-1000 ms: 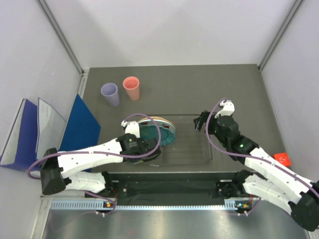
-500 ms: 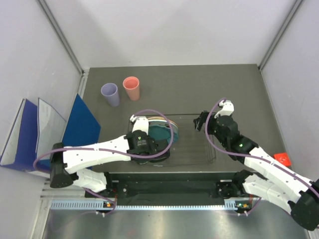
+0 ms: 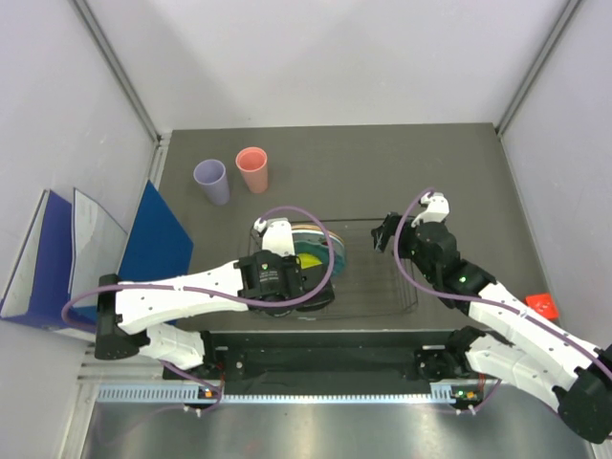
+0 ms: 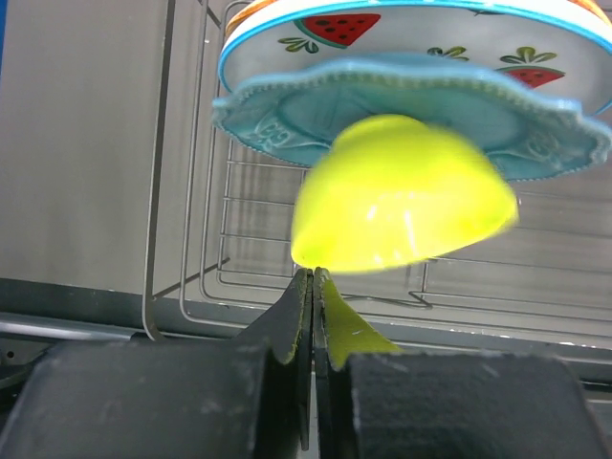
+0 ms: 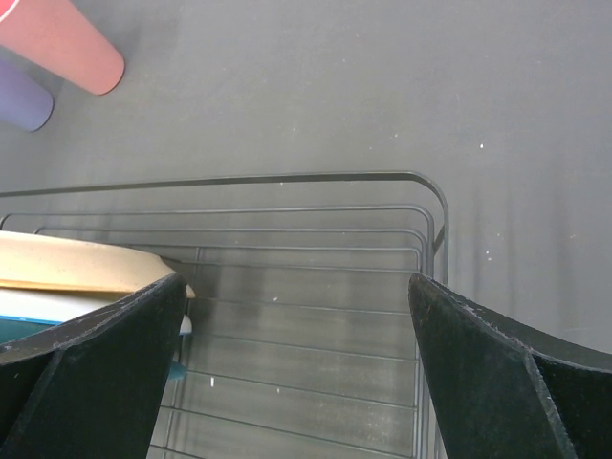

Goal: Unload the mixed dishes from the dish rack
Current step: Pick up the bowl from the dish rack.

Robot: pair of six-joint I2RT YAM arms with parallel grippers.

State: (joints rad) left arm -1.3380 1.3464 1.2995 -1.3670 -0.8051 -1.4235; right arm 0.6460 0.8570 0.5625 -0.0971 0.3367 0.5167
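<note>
The dark wire dish rack sits mid-table. At its left end stand the peach plate, the white plate with red watermelon marks and the teal scalloped plate. My left gripper is shut, its tips pinching the lower rim of the yellow-green bowl, which is blurred; the bowl also shows in the top view. My right gripper is open and empty above the rack's bare right half. The lavender cup and the salmon-pink cup stand on the table behind the rack.
Blue folders lean at the table's left edge. A small red object lies at the right edge. The grey walls close in on both sides.
My left arm has reached right and forward over the rack's left end, and the yellow-green bowl now shows in front of the plates. The right arm has not moved.
</note>
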